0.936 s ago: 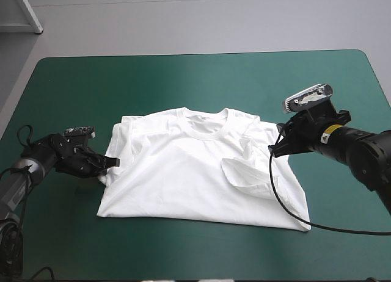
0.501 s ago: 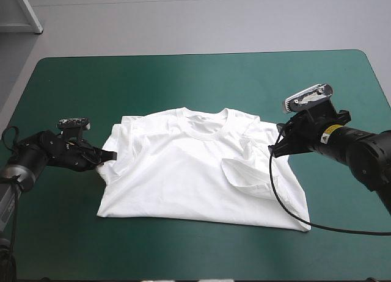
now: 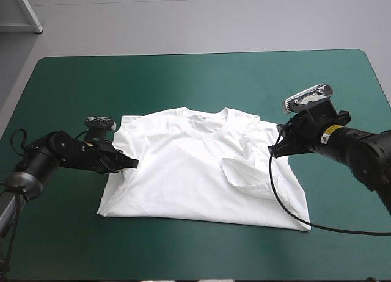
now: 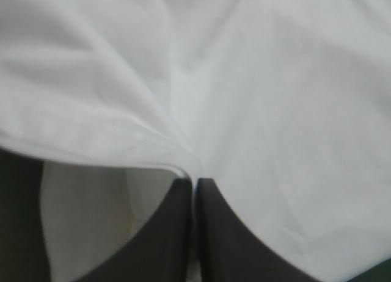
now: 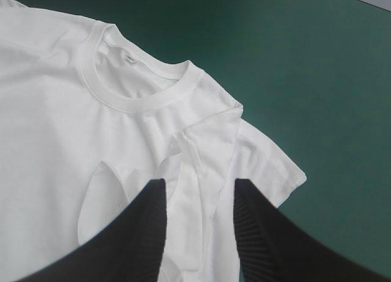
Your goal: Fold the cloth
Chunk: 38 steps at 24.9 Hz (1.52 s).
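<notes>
On table (image 3: 183, 80): 1 T-shirt (image 3: 195, 178), 2 claws (image 3: 130, 164) (image 3: 273, 151)

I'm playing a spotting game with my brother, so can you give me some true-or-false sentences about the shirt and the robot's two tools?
1. The T-shirt lies spread out on the teal-green table. True.
2. The left tool is wide open with nothing in it. False: it is shut on the T-shirt's edge.
3. The right tool is open above the shirt. True.
4. The T-shirt is blue. False: it is white.
5. The collar lies on the side toward the table's far edge. True.
</notes>
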{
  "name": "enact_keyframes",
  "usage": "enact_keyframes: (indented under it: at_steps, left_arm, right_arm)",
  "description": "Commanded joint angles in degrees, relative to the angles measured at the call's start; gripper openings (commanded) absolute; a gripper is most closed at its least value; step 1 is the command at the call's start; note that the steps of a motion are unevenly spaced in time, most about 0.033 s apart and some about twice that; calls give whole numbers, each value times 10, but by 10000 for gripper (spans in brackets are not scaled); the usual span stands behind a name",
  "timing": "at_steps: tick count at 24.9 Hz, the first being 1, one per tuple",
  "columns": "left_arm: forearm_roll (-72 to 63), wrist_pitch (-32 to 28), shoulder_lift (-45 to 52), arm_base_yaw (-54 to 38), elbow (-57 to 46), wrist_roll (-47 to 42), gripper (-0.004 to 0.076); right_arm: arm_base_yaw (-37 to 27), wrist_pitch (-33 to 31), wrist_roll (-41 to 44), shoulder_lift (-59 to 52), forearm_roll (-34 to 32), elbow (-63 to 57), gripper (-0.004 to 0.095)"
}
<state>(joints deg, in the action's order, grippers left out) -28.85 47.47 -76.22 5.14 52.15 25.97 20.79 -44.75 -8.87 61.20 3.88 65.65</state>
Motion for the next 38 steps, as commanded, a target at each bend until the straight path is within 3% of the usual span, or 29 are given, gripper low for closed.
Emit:
enact_keyframes:
  at_steps: [1, 2, 3, 6, 8, 11, 14, 20, 25, 31, 38]
  left_arm:
    - [-25, -25, -11, 40, 18, 19, 67]
    - [-30, -24, -15, 48, 18, 23, 104]
    - [-47, -20, -22, 64, 18, 45, 235]
    - [-87, -21, -24, 84, 18, 67, 443]
    - [-113, -5, -23, 95, 25, 68, 511]
    - [-158, 29, -1, 95, 34, 90, 452]
    - [-190, 79, 18, 95, 34, 113, 448]
    - [101, 78, 119, 94, 24, -75, 412]
    - [199, 107, 182, 94, -30, -151, 412]
    - [262, 58, 205, 94, -120, -239, 412]
    - [256, -49, 201, 94, -211, -283, 412]
  right_arm:
    - [-2, 13, -3, -11, 4, 17, 373]
    - [-2, 10, -3, -11, 4, 17, 392]
    - [-2, 8, -4, -11, 4, 17, 432]
    - [-2, 8, -4, -11, 2, 17, 471]
    - [-2, 6, -4, -11, 1, 17, 470]
    - [-2, -12, -2, -14, -29, 17, 468]
    - [-2, -35, 22, -20, -74, 17, 469]
    - [-2, -90, 60, -70, -87, -25, 468]
    - [-2, -82, 93, -133, -74, -123, 468]
    - [-2, -82, 115, -174, -62, -204, 468]
    - [-2, -73, 120, -183, -71, -247, 468]
